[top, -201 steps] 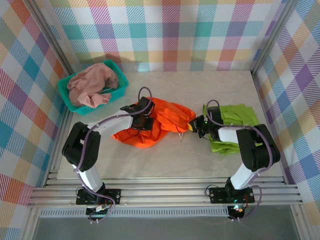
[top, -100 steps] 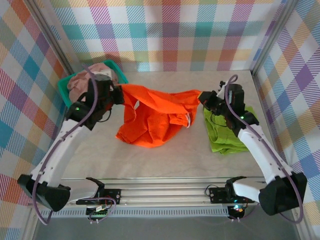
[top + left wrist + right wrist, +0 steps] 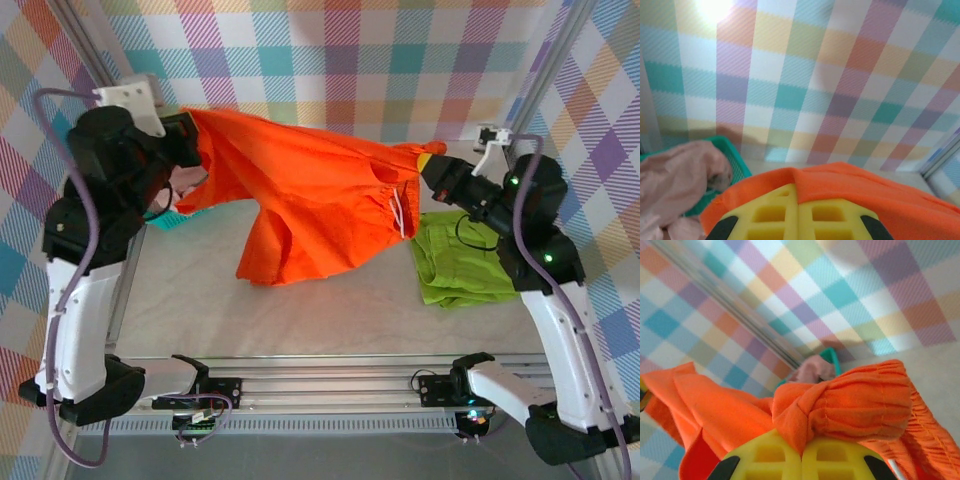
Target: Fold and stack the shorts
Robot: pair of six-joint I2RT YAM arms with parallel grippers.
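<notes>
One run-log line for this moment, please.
left gripper: shut on orange shorts | right gripper: same | shorts held up, stretched between them | green shorts: on table | pink shorts: in basket

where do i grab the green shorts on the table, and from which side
Probably the near left corner of the green shorts, from above: they lie flat on the table, so only an edge can be pinched, and that corner is clear of the orange shorts.

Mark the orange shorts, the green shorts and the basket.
orange shorts (image 3: 310, 200), top view, middle of the spread cloth.
green shorts (image 3: 465, 265), top view, middle of the cloth.
basket (image 3: 737, 161), left wrist view, on its mesh wall by the corner.
</notes>
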